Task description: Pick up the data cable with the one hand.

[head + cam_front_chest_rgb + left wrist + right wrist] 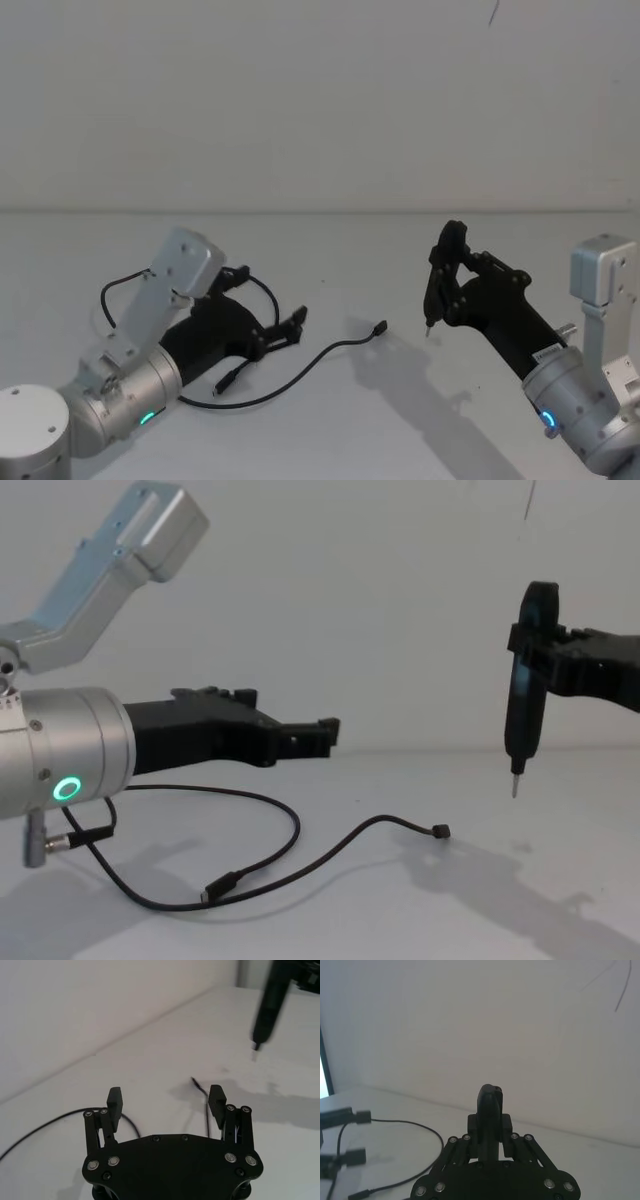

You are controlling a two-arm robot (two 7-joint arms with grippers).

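Observation:
The data cable (pixel 300 374) is a thin black cord lying in loose curves on the white table, with one plug (pixel 380 327) towards the middle and the other (pixel 227 379) near my left arm. My left gripper (pixel 290 327) hovers open well above the cable's near loop, nothing between its fingers (pixel 114 1102); the cord (pixel 200 1091) runs under and ahead of it. From the side, the left gripper (pixel 312 735) floats above the cable (pixel 290 865). My right gripper (pixel 450 278) is off to the right, shut on a black pen-like tool (pixel 522 695) held tip down.
A short black robot lead (pixel 118 291) with a silver plug (pixel 35 851) hangs on my left arm. The tool's tip (pixel 428 331) is well above the table, just right of the cable's plug. A white wall (pixel 320 100) stands behind the table.

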